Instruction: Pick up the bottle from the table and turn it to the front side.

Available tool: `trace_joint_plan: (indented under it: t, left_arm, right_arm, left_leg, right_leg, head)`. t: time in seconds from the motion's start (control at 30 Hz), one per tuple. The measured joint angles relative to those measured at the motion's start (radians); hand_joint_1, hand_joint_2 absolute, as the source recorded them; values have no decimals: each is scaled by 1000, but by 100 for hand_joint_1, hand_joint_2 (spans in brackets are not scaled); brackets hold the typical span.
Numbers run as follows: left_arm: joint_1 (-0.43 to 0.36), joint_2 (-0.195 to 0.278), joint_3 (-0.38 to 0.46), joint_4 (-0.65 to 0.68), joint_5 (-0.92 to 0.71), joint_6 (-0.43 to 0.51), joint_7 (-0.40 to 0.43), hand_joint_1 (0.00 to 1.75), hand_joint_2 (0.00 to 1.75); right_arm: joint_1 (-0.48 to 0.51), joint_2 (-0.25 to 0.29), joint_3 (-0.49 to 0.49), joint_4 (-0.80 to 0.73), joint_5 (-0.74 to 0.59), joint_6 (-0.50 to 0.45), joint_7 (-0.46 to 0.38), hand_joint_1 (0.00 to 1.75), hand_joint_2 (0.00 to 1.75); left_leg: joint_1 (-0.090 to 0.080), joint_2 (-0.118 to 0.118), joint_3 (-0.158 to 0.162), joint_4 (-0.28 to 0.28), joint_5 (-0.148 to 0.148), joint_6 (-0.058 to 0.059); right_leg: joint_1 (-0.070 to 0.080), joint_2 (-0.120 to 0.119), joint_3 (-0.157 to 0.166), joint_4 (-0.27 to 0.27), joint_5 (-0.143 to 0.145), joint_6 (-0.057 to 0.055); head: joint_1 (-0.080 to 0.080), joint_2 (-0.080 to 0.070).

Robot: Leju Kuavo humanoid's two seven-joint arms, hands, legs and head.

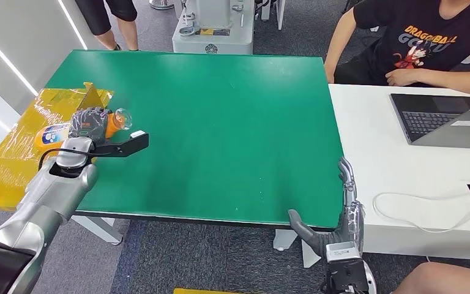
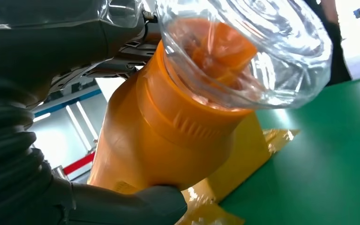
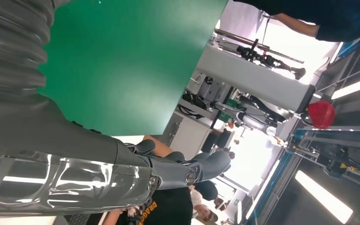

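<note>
An orange bottle (image 1: 111,122) with a clear domed cap lies sideways in my left hand (image 1: 87,124), held over the left edge of the green table (image 1: 220,122). Its blue and white label pokes out behind the hand. In the left wrist view the orange bottle (image 2: 168,136) and its clear cap (image 2: 262,47) loom close, with my thumb (image 2: 140,204) under the body. My right hand (image 1: 336,223) hangs off the table's front right corner, fingers straight and apart, holding nothing; the right wrist view shows the same hand (image 3: 122,164) beside the green table (image 3: 122,61).
Yellow plastic-wrapped sheeting (image 1: 30,135) lies at the table's left edge. A white desk (image 1: 404,165) with a laptop (image 1: 447,119) and a cable adjoins on the right. A person in a black shirt (image 1: 416,43) sits behind it. Another person's legs (image 1: 113,21) stand at the back left.
</note>
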Motion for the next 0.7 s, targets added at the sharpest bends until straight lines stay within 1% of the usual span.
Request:
trace_joint_plan:
  t: [0.33,0.4,0.47,0.53,0.7]
  left_arm:
    - [59,-12,30,41,1,35,13,175,175]
    - [67,-15,36,50,0,46,18,149,175]
    - [76,-18,38,56,-4,59,23,62,175]
    - [84,-21,40,62,-11,76,28,0,175]
    - [115,-25,53,73,-27,130,34,0,175]
  right_arm:
    - [-15,0,0,-5,-15,16,5,0,175]
    - [-21,0,0,-5,-19,18,5,0,175]
    - [-26,0,0,-5,-24,19,5,0,175]
    - [-31,-1,0,-3,-32,18,4,0,175]
    - [-43,-7,1,5,-45,14,1,0,175]
  left_leg:
    - [0,0,0,0,0,0]
    - [0,0,0,0,0,0]
    - [0,0,0,0,0,0]
    - [0,0,0,0,0,0]
    - [0,0,0,0,0,0]
  right_leg:
    - [0,0,0,0,0,0]
    - [0,0,0,0,0,0]
    - [0,0,0,0,0,0]
    - [0,0,0,0,0,0]
    - [0,0,0,0,0,0]
  head:
    - [0,0]
    - [0,0]
    - [0,0]
    - [0,0]
    - [0,0]
